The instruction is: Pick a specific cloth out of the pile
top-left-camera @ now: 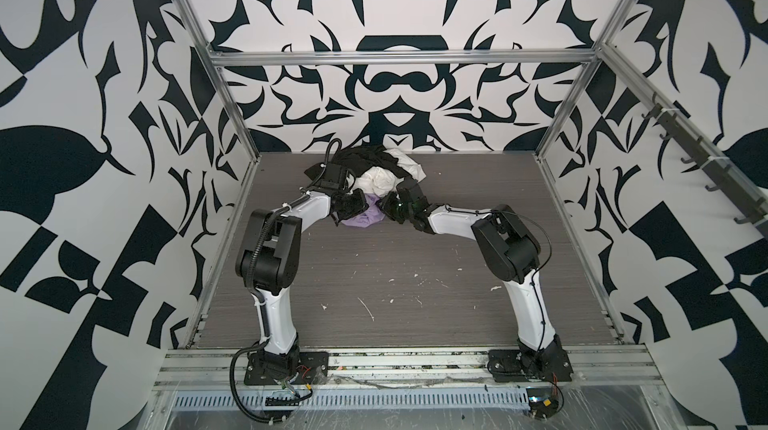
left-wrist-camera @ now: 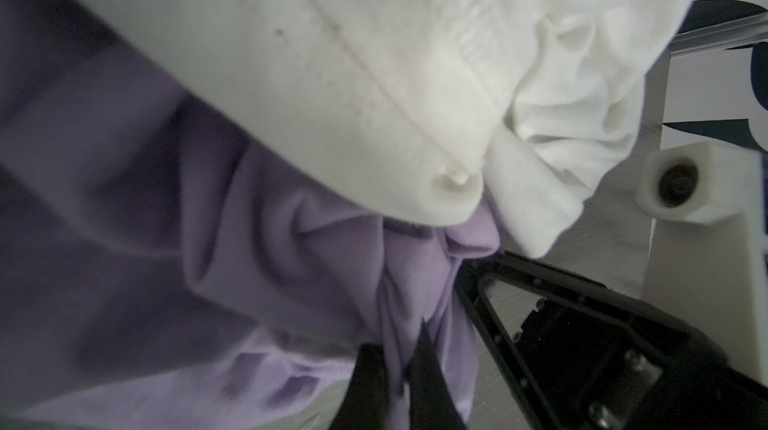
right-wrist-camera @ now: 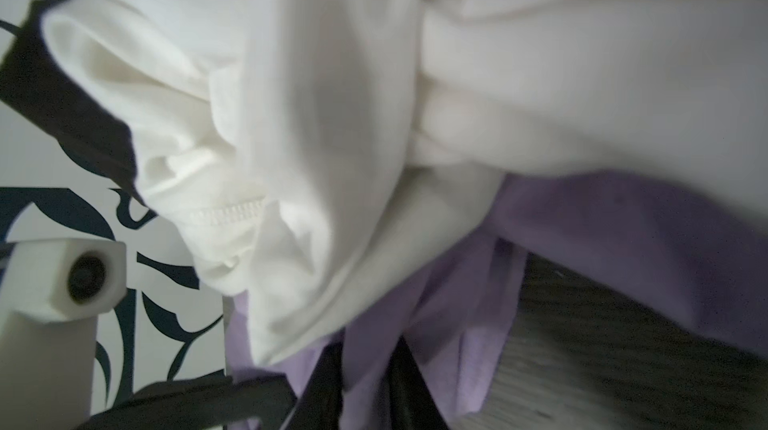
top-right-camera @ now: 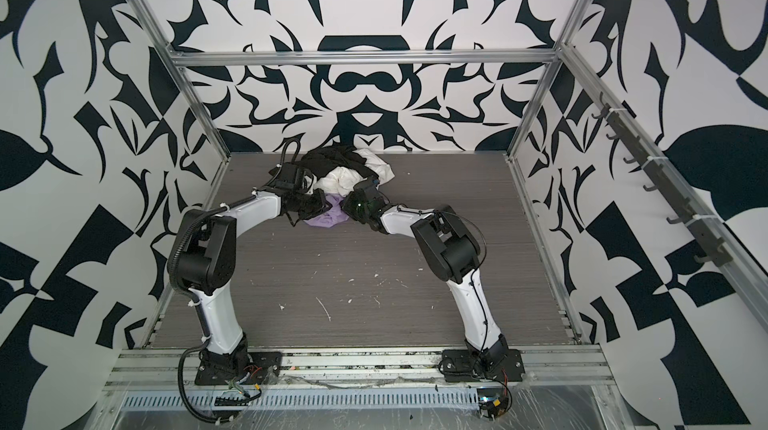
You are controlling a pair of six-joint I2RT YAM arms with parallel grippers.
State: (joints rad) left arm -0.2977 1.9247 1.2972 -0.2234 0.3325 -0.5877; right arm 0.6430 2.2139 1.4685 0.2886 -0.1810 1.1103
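1. At the far middle of the counter, close to the back wall, sits the pile. In both top views a black cloth forms its rear and a white cloth its centre.
2. Lavender cloth: it lies at the near edge of the pile, partly spread on the counter. Its upper part is tucked under the white cloth. In both top views it shows between my two tools.
3. Left tool: it reaches in from the left and meets the lavender cloth at that cloth's left side. The left wrist view shows its two dark fingers pinched together on a gathered fold of the lavender cloth, so my left tool is closed and gripping it.
4. Right tool: it reaches in from the right and meets the same cloth at its right side, just beside my left tool. In the right wrist view a bunched strip of the lavender cloth passes between its fingers. Both fingers press against the fabric, so my right tool is clamped on it.
5. White cloth, wrist views: it hangs over the lavender cloth and touches it along a folded hem, covering much of the frame.
6. Black cloth, right wrist view: only a dark, blurred edge shows behind the white cloth.
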